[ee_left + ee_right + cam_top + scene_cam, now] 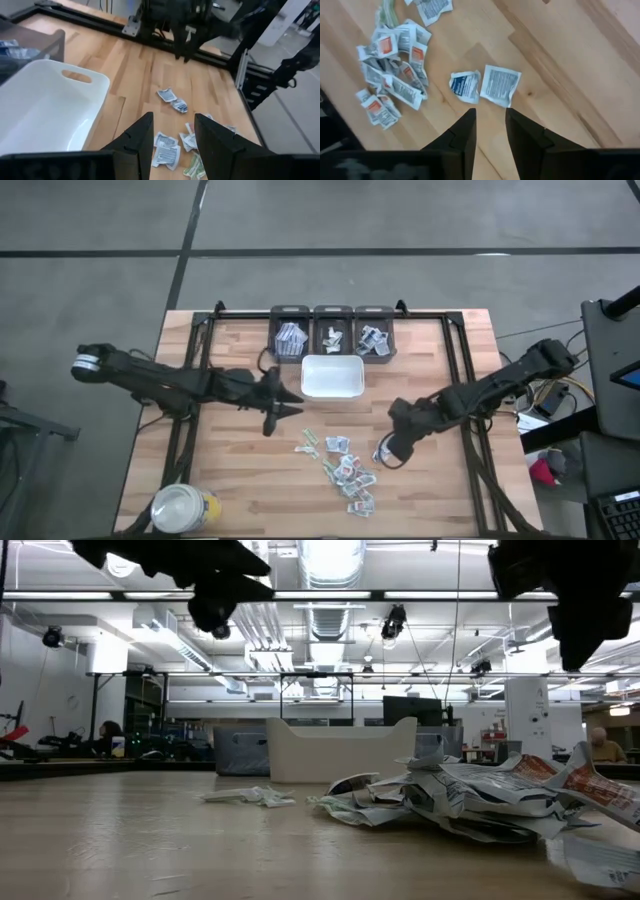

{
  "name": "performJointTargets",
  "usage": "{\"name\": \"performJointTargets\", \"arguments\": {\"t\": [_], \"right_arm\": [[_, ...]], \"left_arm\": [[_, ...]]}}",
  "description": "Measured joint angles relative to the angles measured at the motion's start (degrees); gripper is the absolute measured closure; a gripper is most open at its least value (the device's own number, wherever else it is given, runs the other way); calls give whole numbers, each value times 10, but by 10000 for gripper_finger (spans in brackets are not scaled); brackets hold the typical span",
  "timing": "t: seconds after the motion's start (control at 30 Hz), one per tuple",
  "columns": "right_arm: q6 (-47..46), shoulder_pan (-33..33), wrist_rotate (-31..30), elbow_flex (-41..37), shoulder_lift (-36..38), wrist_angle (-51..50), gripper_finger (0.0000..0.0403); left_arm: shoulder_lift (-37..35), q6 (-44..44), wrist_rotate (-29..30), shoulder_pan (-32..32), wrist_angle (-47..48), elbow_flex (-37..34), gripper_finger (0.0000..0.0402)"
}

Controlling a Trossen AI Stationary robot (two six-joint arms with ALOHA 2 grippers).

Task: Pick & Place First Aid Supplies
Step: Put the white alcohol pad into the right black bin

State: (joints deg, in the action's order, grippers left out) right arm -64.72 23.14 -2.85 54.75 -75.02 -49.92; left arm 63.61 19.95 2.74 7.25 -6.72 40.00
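1. High view: packets (345, 468) lie scattered on the wooden worktop (240, 470) at lower centre, below the white tray (332, 377); three dark bins (332, 330) sit above the tray.
2. Right pincer (384, 457) hangs at the pile's right edge. Only the right wrist view shows its fingers (462, 135) apart and empty, just short of two separate packets (486, 85).
3. Left pincer (272, 418) hangs left of the tray; the left wrist view shows its fingers (138, 137) apart, empty.
4. Yellow jar (185, 508) at lower left, high view only.
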Motion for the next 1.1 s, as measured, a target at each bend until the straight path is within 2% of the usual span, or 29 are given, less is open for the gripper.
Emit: {"name": "performJointTargets", "arguments": {"t": [0.4,0.63,0.83,1.1], "right_arm": [[9,-1,35,22,-152,-8,310],[6,-2,35,26,-199,-6,321],[6,-2,42,30,-216,-3,322],[8,-4,42,28,-246,-1,308]], "left_arm": [[-166,17,10,9,-1,-98,266],[-247,20,28,8,0,-133,266],[-290,16,30,8,12,-143,266],[-305,10,51,7,32,-151,266]]}}
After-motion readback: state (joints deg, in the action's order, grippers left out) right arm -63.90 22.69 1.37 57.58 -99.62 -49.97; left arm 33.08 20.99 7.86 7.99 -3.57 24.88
